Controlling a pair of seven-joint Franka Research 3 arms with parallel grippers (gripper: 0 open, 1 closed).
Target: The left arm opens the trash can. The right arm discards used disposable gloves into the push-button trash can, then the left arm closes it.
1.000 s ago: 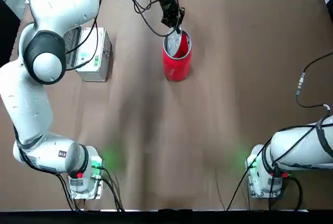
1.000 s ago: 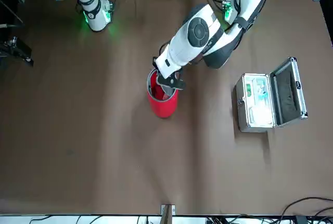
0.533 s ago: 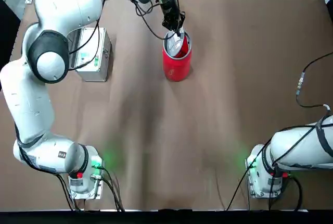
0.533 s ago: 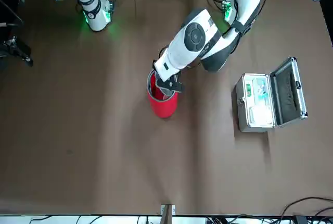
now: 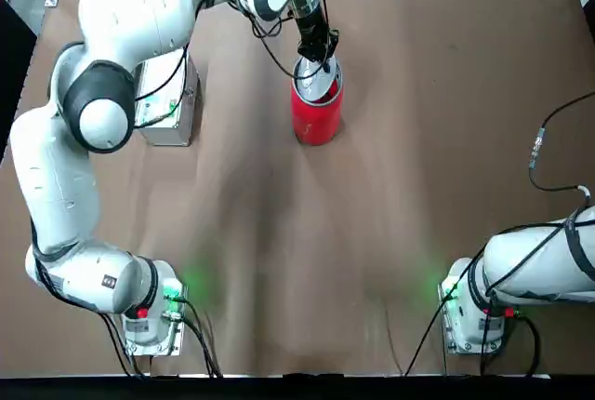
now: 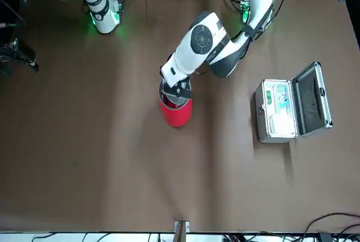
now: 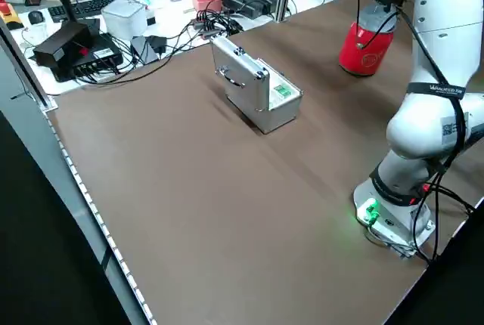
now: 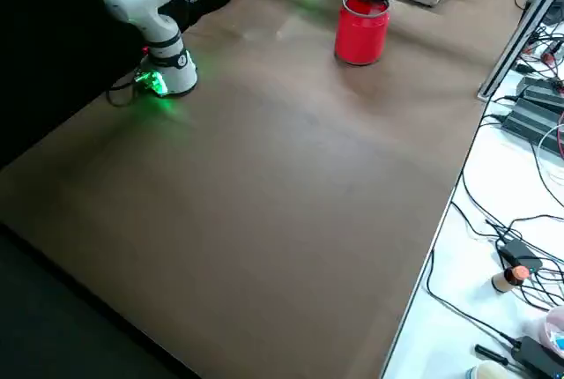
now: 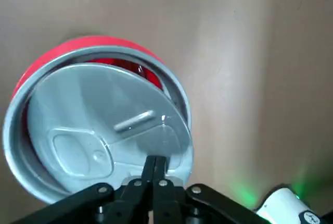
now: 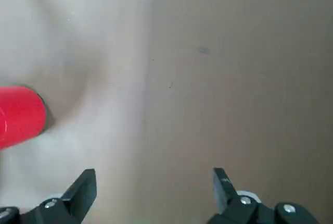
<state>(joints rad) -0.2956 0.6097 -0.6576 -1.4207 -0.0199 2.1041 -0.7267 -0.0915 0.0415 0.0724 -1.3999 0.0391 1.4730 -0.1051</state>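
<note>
Brown tabletop (image 5: 390, 186); black left gripper (image 9: 155, 164), fingers pressed together, at tilted round grey lid (image 9: 106, 122) of red cylindrical can (image 5: 317, 119), upper centre of the top view. Black right gripper (image 10: 155, 182) spread, far left of the front view.

Leaning in over the red trash can (image 6: 176, 116), left gripper (image 6: 180, 90) down at its rim. Standing open on the brown tabletop (image 6: 112, 157), to the picture's right of the can: a silver hinged-lid case (image 6: 275, 110). Reaching in at upper left, the white right arm (image 6: 100, 4).

The brown-covered table (image 5: 400, 158) carries a red trash can (image 5: 317, 121) — upright, its lid tilted — and, well apart, a silver box (image 6: 275, 111) (its own lid open).
</note>
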